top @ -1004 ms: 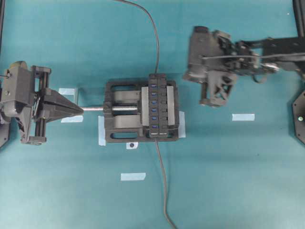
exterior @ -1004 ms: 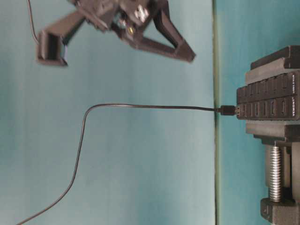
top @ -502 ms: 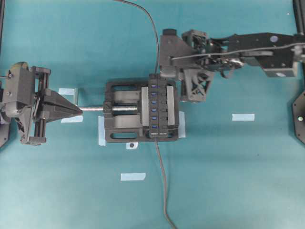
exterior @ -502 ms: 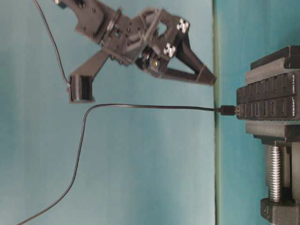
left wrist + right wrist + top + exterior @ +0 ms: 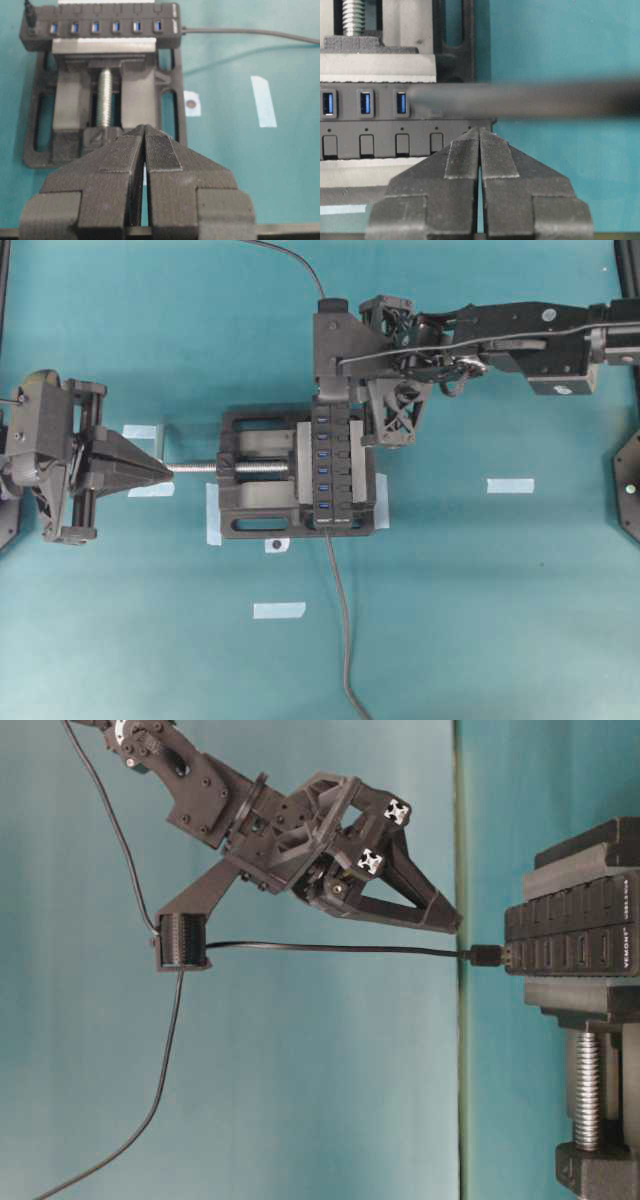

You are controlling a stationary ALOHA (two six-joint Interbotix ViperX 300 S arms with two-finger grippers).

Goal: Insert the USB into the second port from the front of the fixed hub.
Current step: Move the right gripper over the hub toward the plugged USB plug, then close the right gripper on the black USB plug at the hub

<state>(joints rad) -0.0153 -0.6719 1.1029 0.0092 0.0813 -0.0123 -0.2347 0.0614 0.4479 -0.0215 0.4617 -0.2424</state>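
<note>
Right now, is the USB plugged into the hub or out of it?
Plugged in. The USB sits in the fixed hub's end port, its cable running straight out; the shut right claw hovers beside it.

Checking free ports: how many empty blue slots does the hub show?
6, in one row along the fixed hub in the left wrist view; a black plug at its left end may hide another.

Gripper: I'm seeing my right gripper (image 5: 479, 131) sitting with its ribbed fingers (image 5: 462, 159) pressed together, holding nothing.
Hub: the fixed hub (image 5: 380, 127) is lying just past the fingertips, showing three blue slots above a row of black buttons.
Cable: a blurred dark cable (image 5: 530, 99) is crossing the frame level.
Vise: the black vise (image 5: 452, 40) and its silver screw (image 5: 354, 16) are showing behind.
</note>
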